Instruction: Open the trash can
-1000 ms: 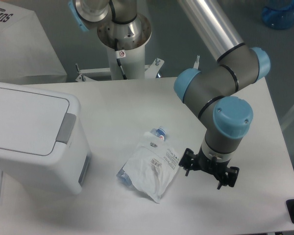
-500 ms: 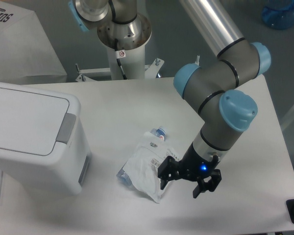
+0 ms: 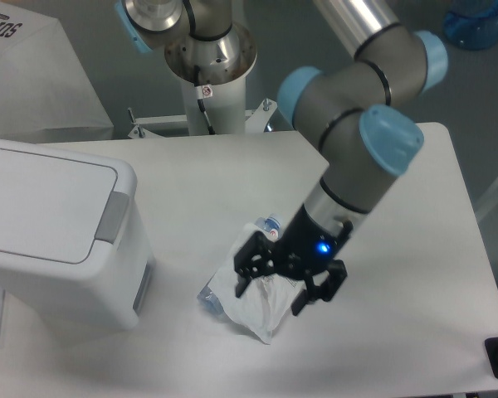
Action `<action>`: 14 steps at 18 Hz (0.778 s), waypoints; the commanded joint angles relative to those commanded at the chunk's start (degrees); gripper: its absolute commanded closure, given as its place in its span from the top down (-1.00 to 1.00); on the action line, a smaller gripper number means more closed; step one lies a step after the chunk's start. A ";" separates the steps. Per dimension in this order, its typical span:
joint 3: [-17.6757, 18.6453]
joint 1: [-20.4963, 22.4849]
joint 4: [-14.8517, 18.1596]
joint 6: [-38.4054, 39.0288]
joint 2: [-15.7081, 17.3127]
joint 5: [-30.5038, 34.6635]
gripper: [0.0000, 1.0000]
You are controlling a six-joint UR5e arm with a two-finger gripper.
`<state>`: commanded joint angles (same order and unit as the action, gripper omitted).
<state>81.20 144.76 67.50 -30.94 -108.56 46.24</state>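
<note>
Hovering over the pouch [image 3: 253,303], the hand [image 3: 271,292] gapes, trash can [image 3: 58,232] lid shut.

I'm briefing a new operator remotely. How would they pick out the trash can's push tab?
Find the big white trash can at the table's left edge. On the lid's right edge sits the push tab, a small grey rectangle, the upper of two grey patches on the bin, unlike the labelled pouch beside it.

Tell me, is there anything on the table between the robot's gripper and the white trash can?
In the fixed camera view, the gripper hangs over a white plastic pouch. The pouch's left edge reaches toward the trash can; beyond it lies bare table.
</note>
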 joint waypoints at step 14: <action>13.62 -6.77 -9.58 0.00 8.27 -2.56 1.00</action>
<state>94.83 137.99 57.92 -30.94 -100.28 43.68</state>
